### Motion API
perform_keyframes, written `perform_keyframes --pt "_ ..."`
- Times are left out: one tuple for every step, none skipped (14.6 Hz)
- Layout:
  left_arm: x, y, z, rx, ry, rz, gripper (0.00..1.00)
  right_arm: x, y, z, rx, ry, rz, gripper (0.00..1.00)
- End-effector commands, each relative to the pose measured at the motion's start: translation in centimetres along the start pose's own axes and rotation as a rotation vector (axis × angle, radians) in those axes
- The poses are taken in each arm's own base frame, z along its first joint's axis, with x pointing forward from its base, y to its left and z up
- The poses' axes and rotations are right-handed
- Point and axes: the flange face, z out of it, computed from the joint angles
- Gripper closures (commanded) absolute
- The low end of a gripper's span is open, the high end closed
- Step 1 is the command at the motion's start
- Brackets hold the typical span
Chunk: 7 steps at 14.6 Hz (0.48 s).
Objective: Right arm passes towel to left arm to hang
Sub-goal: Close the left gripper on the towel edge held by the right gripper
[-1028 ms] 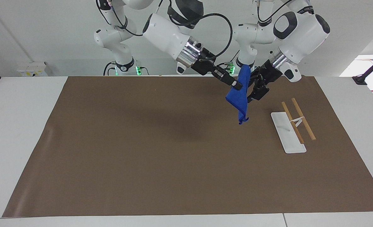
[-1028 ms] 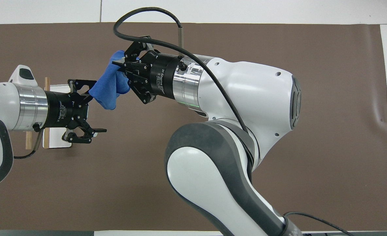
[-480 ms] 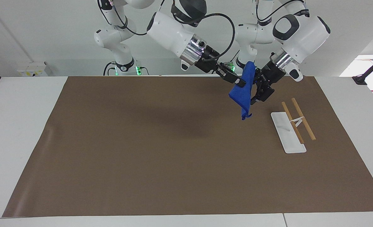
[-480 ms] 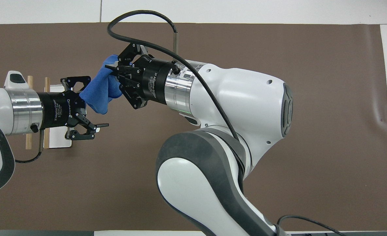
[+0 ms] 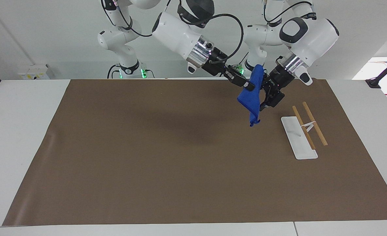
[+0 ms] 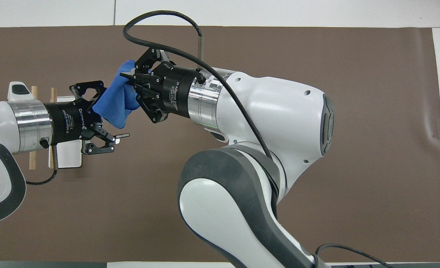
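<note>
— Two arms were up over the brown mat (image 5: 180, 157); how were they posed?

— Both leaned in toward the left arm's end of the surface (image 5: 23, 131). The right arm (image 5: 177, 34) came from its base at about 11 o'clock in the facing view and stretched down and across, its wrist slanted toward 4 o'clock. The left arm (image 5: 311, 32) bent over from 1 o'clock, with its wrist pointing down toward 7 o'clock.

— And the right end effector (image 5: 248, 86)?

— Clamped on the towel (image 5: 251, 98), fingertips together on the upper part of the cloth. The towel hung in the air from that grip, bunched at the top and tapering to a twisted tip below, over the mat and clear of it.

— Was the left end effector (image 6: 108, 113) holding it too?

— No. Its fingers (image 6: 120, 136) stood spread wide. From overhead, the top finger lay against the edge of the cloth and the bottom one was well clear; the towel sat partly between them, at 3 o'clock from the wrist. I could not tell whether it really touched.

— Anything else nearby?

— One small white rack (image 5: 299, 137) with two wooden bars (image 5: 314, 123) stood on the mat, at about 4 o'clock from the towel in the facing view.
</note>
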Motion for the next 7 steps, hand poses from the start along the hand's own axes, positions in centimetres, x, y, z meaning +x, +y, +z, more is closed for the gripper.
perform_keyframes --pt "-0.01 -0.57 0.96 -0.017 -0.001 -0.024 0.00 -0.08 -0.21 -0.05 0.013 0.000 0.014 1.00" --pt "-0.11 -0.56 1.26 -0.019 0.001 -0.022 0.00 -0.02 -0.17 -0.02 0.012 0.001 0.013 1.00" --pt "-0.19 -0.45 1.66 -0.029 0.005 -0.020 0.00 -0.02 -0.17 -0.02 0.012 0.001 0.013 1.00" --pt "-0.17 -0.29 1.58 -0.039 0.006 -0.021 0.00 -0.08 -0.11 0.02 0.011 0.000 0.013 1.00" --pt "-0.14 -0.11 1.59 -0.044 -0.006 -0.033 0.00 -0.02 -0.17 -0.02 0.012 0.001 0.013 1.00" --pt "-0.02 -0.12 1.77 -0.043 -0.012 -0.042 0.00 -0.02 -0.17 -0.02 0.012 0.001 0.013 1.00" --pt "-0.10 -0.14 1.94 -0.047 -0.010 -0.039 0.01 -0.03 -0.06 0.06 0.010 0.002 0.013 1.00"
